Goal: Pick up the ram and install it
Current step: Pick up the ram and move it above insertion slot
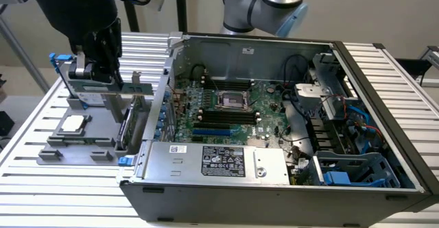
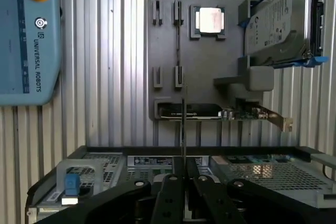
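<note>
Arm reaches over toward the exterior view's left, with the wrist pointing straight down. End effector is narrow and clamped on the ram. The ram is held level, long edge horizontal, above the grey tray on the slatted worktop. Below and to the exterior view's left of the end effector, a CPU lies flat in the tray. A hard drive stands just behind the ram, and an expansion card stands upright below the ram's far end. Beside the end effector, on the exterior view's right, is an open computer case with black slots on its motherboard, the case wall close to the ram's end.
</note>
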